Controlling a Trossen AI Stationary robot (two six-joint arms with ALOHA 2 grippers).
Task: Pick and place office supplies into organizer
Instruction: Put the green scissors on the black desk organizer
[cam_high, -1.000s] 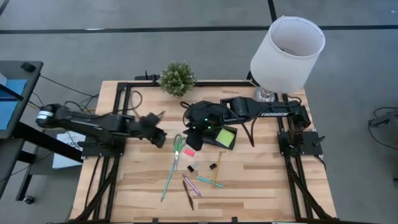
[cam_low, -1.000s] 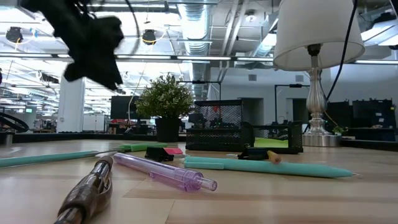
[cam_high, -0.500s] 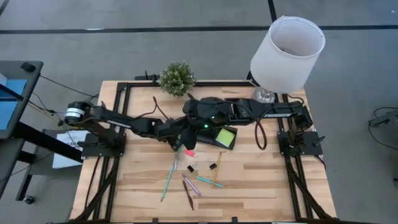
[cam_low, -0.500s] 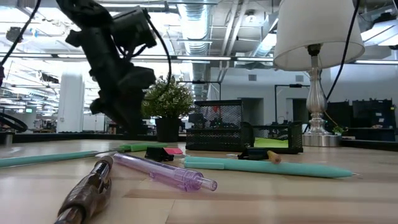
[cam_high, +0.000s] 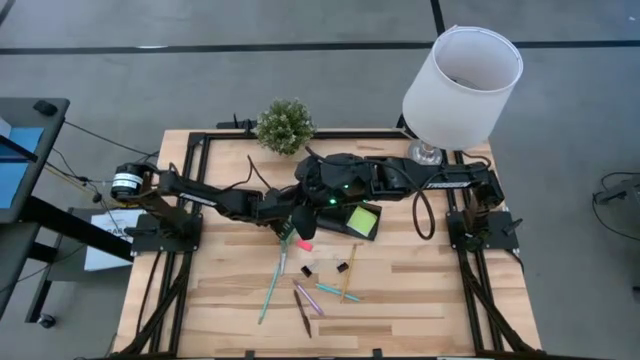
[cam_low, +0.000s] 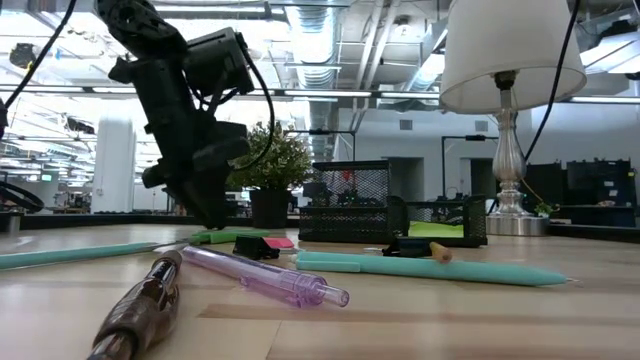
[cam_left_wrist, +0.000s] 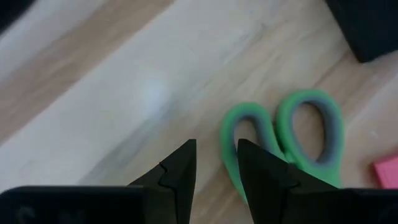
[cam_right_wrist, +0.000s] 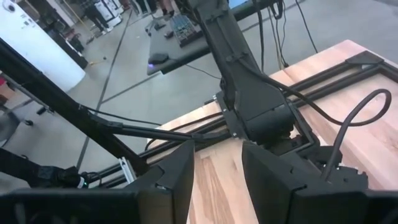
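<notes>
Left claw (cam_left_wrist: 214, 163) released, fingers parted just beside green scissors (cam_left_wrist: 283, 140) handles; high view hides this gap.

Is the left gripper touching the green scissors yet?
Cannot tell. In the left wrist view the left gripper sits beside the scissors' handle loops, no plain contact or gap.

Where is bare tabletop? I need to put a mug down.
Bare wood lies at the table's front right and front left, either side of the pens. It is crowded mid-table, where the left claw hangs by the scissors and organizer.
</notes>
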